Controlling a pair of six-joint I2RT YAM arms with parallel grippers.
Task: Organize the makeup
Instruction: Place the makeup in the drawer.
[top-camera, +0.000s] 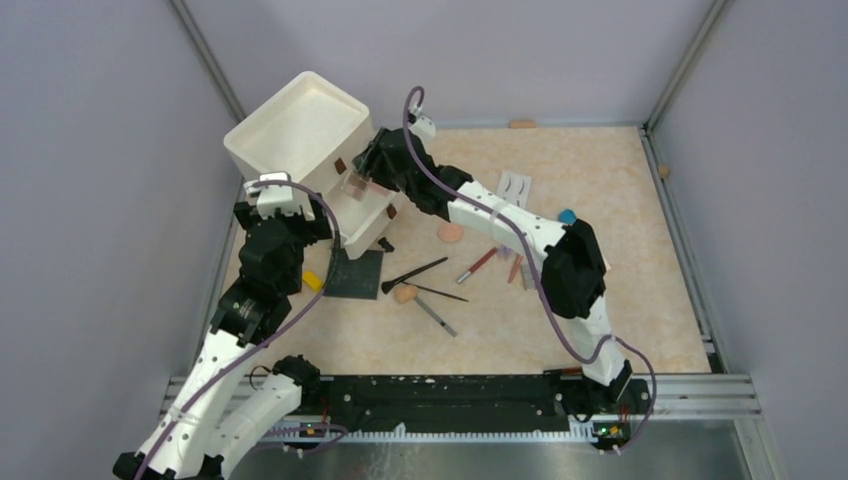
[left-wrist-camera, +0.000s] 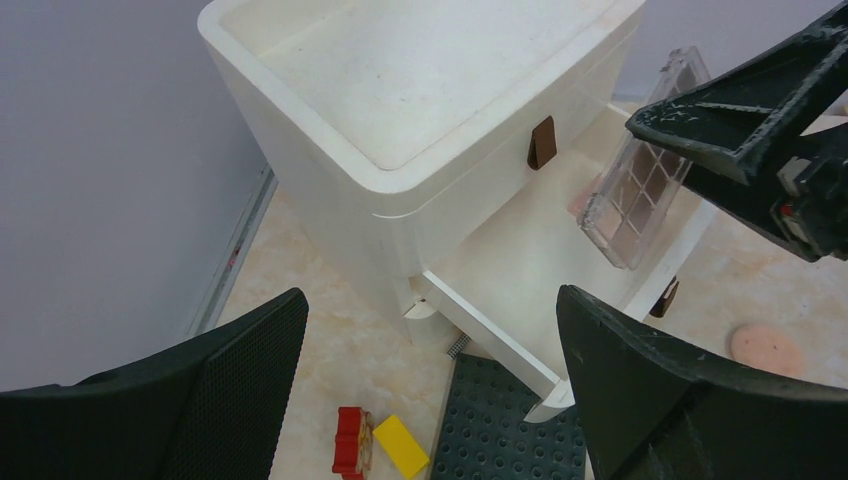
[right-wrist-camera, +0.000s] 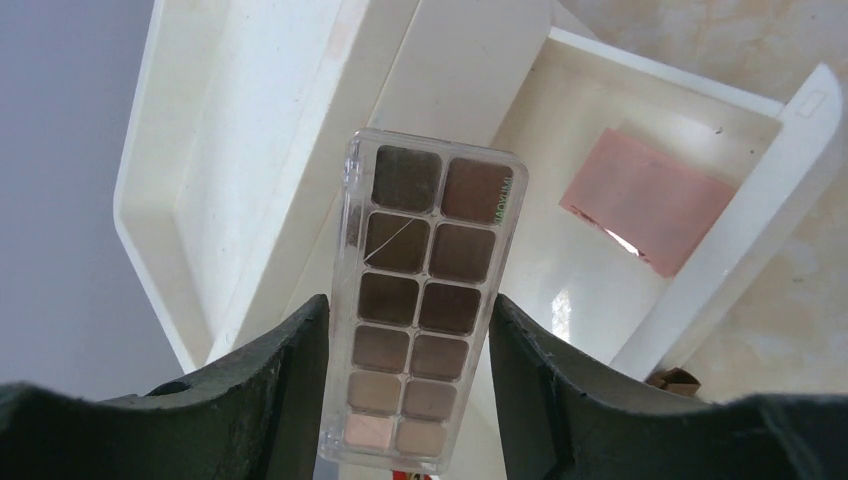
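My right gripper (top-camera: 362, 172) (right-wrist-camera: 408, 310) is shut on the brown palette (right-wrist-camera: 430, 310), a clear case of brown shades. It holds the palette tilted in the air above the open drawer (right-wrist-camera: 730, 230) of the white drawer box (top-camera: 300, 130). The palette also shows in the left wrist view (left-wrist-camera: 640, 170). A pink square compact (right-wrist-camera: 645, 200) lies in the drawer. My left gripper (top-camera: 305, 222) (left-wrist-camera: 430, 400) is open and empty, beside the drawer's near-left corner. On the table lie the round peach puff (top-camera: 451, 232), dark brushes (top-camera: 415, 273), pencils (top-camera: 478, 265) and the white eyelash card (top-camera: 515, 184).
A dark studded plate (top-camera: 355, 273) (left-wrist-camera: 500, 425) lies under the drawer's front corner. A red brick (left-wrist-camera: 351, 440) and a yellow brick (left-wrist-camera: 401, 446) sit left of it. A peach sponge (top-camera: 405, 293) lies among the brushes. A peach object (top-camera: 522, 124) rests at the back wall.
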